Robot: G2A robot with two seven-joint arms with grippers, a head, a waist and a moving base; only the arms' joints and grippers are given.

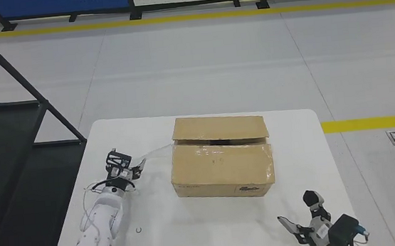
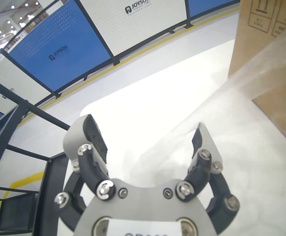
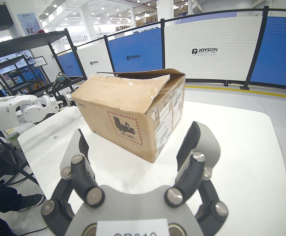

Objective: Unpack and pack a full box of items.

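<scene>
— Starting at the left end effector: what state?
— Released, jaws spread, nothing between them. A strip of clear tape clings to one fingertip and stretches to the box.
— Where's the box?
— Mid-counter, nearer the far edge, with its long axis parallel to the near edge. The left end effector sits just off its left end, by the counter's left edge.
— The right one?
— The right end effector is likewise released and empty. It hovers by the near right corner of the counter, well apart from the box.
— Flaps?
— The far flap is ajar. The near one lies roughly flat, with torn tape along its edge. I can't see any contents.
— What does the next move turn on?
— As I judge it, unpacking has barely begun. The tape must come free first, and the left arm is nearer. A pull along the box's long axis, toward the left edge, looks right. The flaps hinge on the long sides, so they open toward the far and near edges.
</scene>
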